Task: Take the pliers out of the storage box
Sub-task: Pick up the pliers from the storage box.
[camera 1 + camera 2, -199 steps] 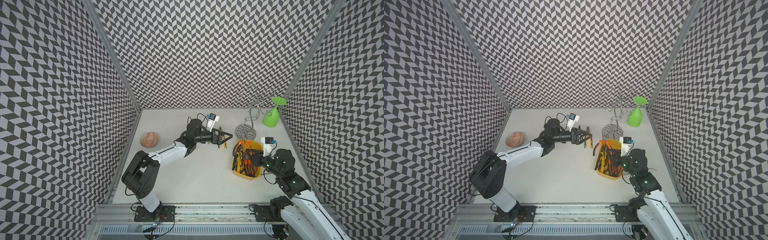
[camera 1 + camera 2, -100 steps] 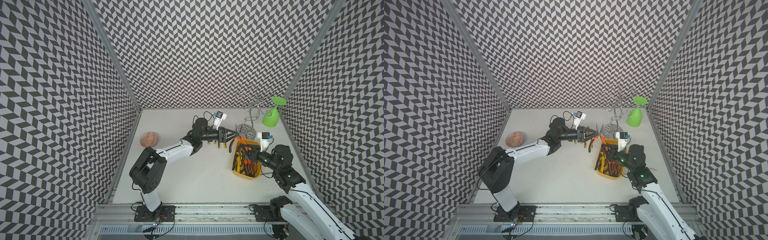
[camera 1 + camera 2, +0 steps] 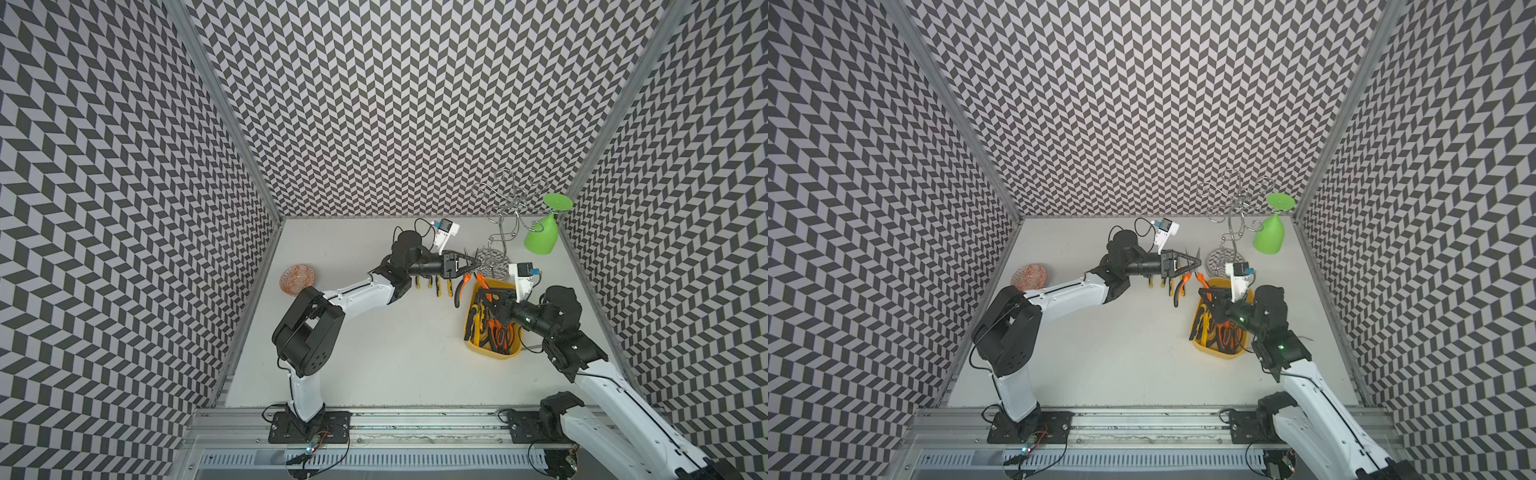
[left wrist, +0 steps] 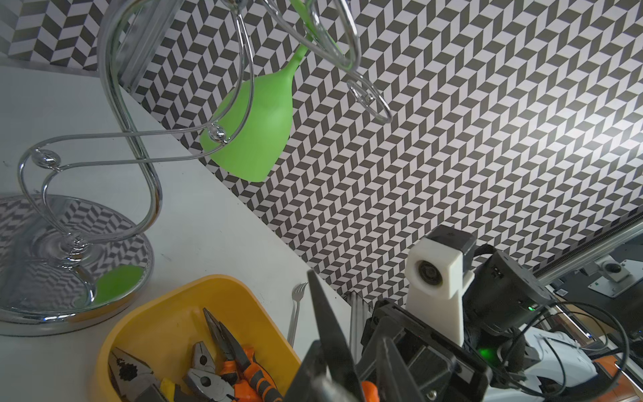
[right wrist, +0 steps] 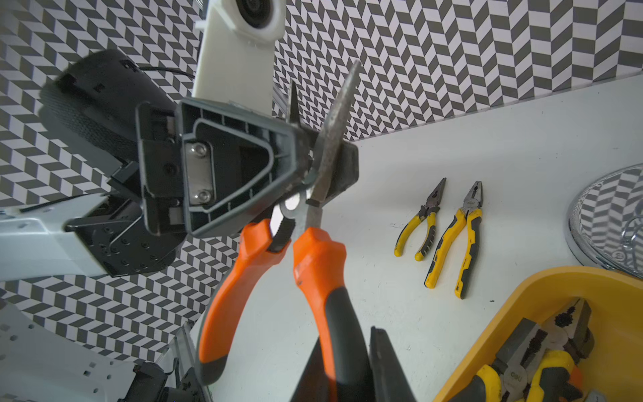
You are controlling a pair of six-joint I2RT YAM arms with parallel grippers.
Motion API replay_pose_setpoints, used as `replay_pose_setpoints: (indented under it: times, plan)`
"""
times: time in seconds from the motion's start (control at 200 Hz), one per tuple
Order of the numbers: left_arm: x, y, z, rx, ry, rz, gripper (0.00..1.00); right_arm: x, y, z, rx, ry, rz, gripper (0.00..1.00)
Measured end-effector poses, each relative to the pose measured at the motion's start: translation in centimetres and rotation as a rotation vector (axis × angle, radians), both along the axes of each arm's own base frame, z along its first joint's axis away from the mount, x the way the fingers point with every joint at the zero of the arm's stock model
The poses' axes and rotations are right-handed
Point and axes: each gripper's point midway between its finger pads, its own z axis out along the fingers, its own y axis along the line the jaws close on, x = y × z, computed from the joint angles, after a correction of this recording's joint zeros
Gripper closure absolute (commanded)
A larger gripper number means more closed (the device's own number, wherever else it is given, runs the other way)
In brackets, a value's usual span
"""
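Observation:
One pair of orange-and-black pliers (image 5: 320, 264) hangs in the air over the far left corner of the yellow storage box (image 3: 490, 351). My right gripper (image 5: 348, 365) is shut on one of its handles. My left gripper (image 5: 323, 163) reaches in from the left and is closing on its metal head, near the pivot. The same pliers (image 3: 465, 286) and the left gripper (image 3: 473, 262) show in both top views. Several more pliers (image 5: 542, 351) lie in the box. Several yellow-and-black pliers (image 3: 438, 286) lie in a row on the table (image 3: 395, 353), under the left arm.
A chrome glass rack (image 3: 494, 266) stands just behind the box, with a green wine glass (image 3: 540, 237) hanging upside down from it. A fork (image 4: 295, 313) lies between the box and the right wall. An orange-patterned bowl (image 3: 298, 279) sits at the far left.
My right gripper lifted the orange pliers out of the box toward the left. My left gripper moved right to meet them and is closing from wide open around their metal head.

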Motion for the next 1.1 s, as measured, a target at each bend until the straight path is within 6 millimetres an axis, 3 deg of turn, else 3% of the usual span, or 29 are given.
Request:
replay_pose_setpoints:
  times: [0.245, 0.315, 0.396, 0.456, 0.506, 0.656, 0.886, 0.986, 1.102]
  plan:
    - [0.1, -0.4, -0.7, 0.034, 0.029, -0.009, 0.7, 0.8, -0.6, -0.1, -0.095, -0.042, -0.042, 1.0]
    - [0.1, -0.4, -0.9, 0.042, 0.031, -0.011, 0.58, 1.1, -0.9, 0.0, -0.128, -0.061, -0.061, 1.0]
    - [0.0, -0.4, -1.1, 0.049, 0.037, -0.011, 0.35, 1.3, -1.0, 0.1, -0.158, -0.083, -0.08, 1.0]
    - [0.1, -0.4, -1.2, 0.053, 0.036, -0.01, 0.29, 1.4, -1.1, 0.1, -0.175, -0.092, -0.093, 1.0]
    - [0.1, -0.4, -1.2, 0.055, 0.041, -0.007, 0.3, 1.6, -1.3, 0.1, -0.185, -0.097, -0.105, 1.0]
    - [0.2, -0.4, -1.2, 0.053, 0.044, 0.002, 0.5, 1.7, -1.3, 0.0, -0.199, -0.102, -0.121, 1.0]
    - [0.5, -0.4, -1.1, 0.049, 0.056, 0.015, 0.7, 1.7, -0.6, -0.4, -0.218, -0.102, -0.122, 1.0]
    - [0.6, -0.4, -1.1, 0.049, 0.054, 0.02, 0.7, 1.8, -0.6, -0.3, -0.22, -0.105, -0.131, 1.0]
    - [0.6, -0.4, -1.1, 0.049, 0.061, 0.024, 0.54, 2.0, -0.9, -0.3, -0.22, -0.104, -0.149, 1.0]
